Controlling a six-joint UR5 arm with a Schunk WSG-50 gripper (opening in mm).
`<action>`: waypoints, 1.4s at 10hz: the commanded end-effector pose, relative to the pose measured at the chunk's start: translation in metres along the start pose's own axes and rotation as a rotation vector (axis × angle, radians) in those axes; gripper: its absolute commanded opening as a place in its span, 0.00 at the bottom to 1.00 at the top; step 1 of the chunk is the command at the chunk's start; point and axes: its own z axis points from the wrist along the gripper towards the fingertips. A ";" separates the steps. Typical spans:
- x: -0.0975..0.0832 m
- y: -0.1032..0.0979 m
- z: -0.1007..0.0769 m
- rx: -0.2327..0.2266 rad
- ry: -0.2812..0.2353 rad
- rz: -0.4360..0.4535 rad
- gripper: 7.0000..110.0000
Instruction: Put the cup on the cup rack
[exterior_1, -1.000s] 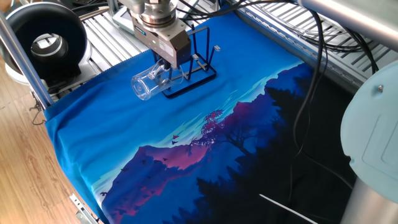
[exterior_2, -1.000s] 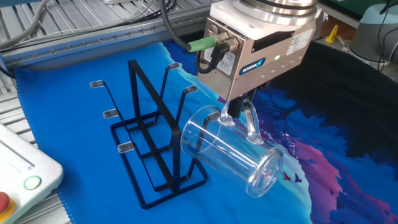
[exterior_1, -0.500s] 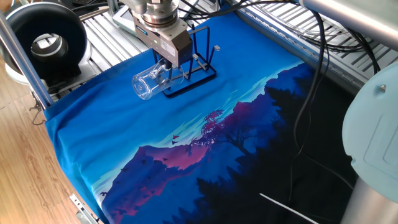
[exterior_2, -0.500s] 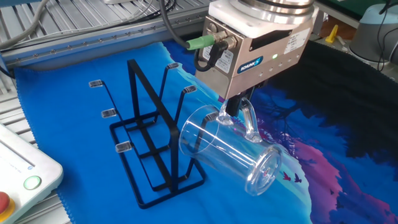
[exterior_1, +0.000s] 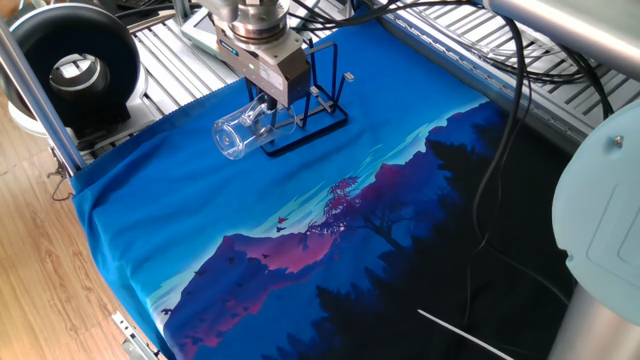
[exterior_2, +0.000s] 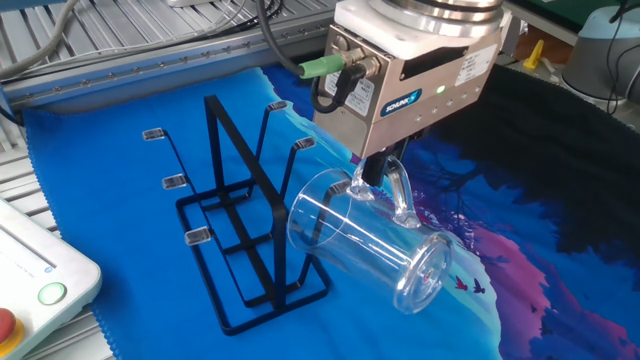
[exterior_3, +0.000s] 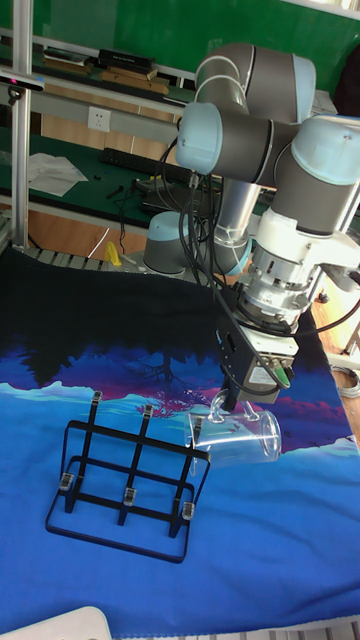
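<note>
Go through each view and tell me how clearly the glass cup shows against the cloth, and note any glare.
One fixed view: the cup is small, its clear wall faint against blue cloth. The other fixed view: sharp and close, with bright highlights along the cup's rim, base and handle under the gripper. Tall fixed view: the cup blends into the cloth beside the rack.

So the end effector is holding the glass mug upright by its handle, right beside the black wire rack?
Not upright. The end effector grips the glass mug by its handle, but the mug is tipped on its side, mouth toward the black wire rack. The other fixed view shows it.
</note>
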 end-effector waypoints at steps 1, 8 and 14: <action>-0.001 0.000 0.000 0.005 -0.018 0.003 0.00; 0.004 0.001 0.004 0.021 -0.020 -0.005 0.00; 0.006 0.000 0.004 0.030 -0.017 -0.015 0.00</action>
